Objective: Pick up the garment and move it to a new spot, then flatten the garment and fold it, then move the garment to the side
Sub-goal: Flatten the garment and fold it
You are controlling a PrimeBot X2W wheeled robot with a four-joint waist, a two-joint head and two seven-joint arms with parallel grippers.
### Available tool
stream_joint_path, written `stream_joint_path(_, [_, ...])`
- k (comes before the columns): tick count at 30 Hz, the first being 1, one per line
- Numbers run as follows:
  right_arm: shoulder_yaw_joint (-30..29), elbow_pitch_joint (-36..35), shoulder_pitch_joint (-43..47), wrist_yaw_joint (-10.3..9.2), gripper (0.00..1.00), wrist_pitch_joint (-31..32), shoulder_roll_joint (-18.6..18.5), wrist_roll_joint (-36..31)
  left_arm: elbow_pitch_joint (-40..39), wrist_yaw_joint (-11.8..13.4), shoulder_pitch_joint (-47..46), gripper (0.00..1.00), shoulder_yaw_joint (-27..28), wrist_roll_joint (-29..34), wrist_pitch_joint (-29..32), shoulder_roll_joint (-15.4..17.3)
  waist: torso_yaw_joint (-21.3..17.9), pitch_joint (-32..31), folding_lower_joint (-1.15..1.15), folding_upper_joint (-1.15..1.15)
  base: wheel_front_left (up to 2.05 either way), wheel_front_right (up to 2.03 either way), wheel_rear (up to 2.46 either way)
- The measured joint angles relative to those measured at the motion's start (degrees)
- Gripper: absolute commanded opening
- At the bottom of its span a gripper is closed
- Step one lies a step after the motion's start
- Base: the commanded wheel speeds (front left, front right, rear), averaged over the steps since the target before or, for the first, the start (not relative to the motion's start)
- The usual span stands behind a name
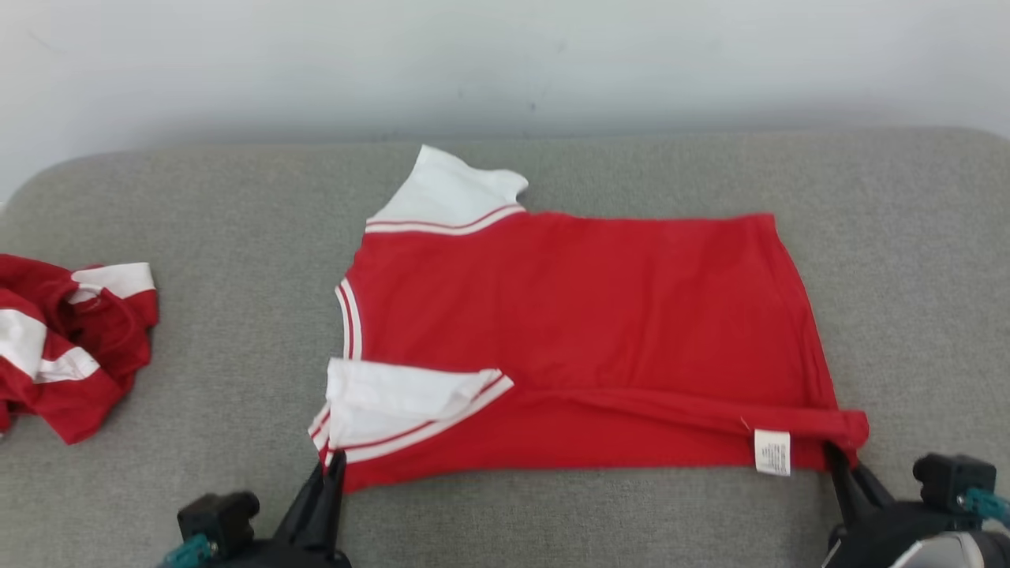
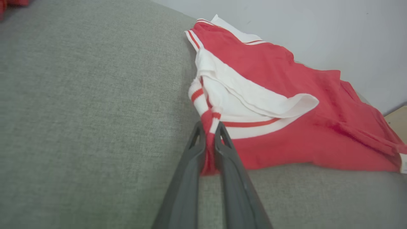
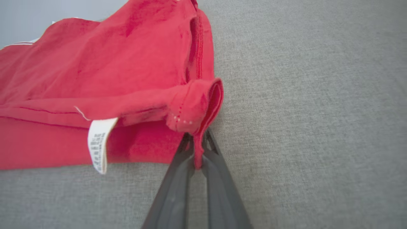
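The garment [image 1: 584, 331] is a red shirt with white, red-striped sleeves, spread sideways on the grey cushion, collar end to the left and hem to the right. Its near edge is folded over, showing a white care label [image 1: 772, 452]. My left gripper [image 1: 335, 465] is shut on the near sleeve corner; in the left wrist view the gripper [image 2: 208, 127] pinches red and white cloth [image 2: 254, 95]. My right gripper [image 1: 835, 457] is shut on the near hem corner; in the right wrist view the gripper [image 3: 196, 140] has the rolled red hem [image 3: 194, 108] between its fingers.
A second red and white garment [image 1: 67, 347] lies crumpled at the cushion's left edge. The grey cushion [image 1: 237, 237] runs wide on both sides. A pale wall [image 1: 505, 63] stands right behind it. A bit of wooden floor [image 2: 397, 122] shows beyond the cushion's far end.
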Motion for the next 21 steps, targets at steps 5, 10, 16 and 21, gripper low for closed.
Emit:
stream_joint_path(5, [-0.94,-5.75,6.84,0.0,0.0,1.41,-1.93,2.82,-5.24,-0.01,7.53,0.0,0.58,-0.8,0.0,0.42,0.78,-2.79,-0.01,0.0,0.0,0.0,0.0])
stream_joint_path(10, [-3.19,-10.26,13.29,0.0,0.0,3.75,-1.98,4.01,-9.23,0.93,13.74,0.0,1.19,-0.89,0.0,-0.4,0.92,-3.6,0.0,0.0,0.0,0.0,0.0])
stream_joint_path(16, [-5.21,-14.12,15.89,-0.01,1.0,5.09,0.01,4.87,-10.79,1.09,15.32,1.0,1.33,-0.74,0.0,-1.29,0.83,-3.91,0.0,-0.01,0.0,0.0,0.0])
stream_joint_path(21, [-6.3,-16.81,15.61,-0.01,1.0,4.32,0.82,2.16,-12.56,1.25,14.8,1.0,2.64,0.59,0.0,-1.57,0.4,-4.19,0.0,0.0,0.0,0.0,0.0])
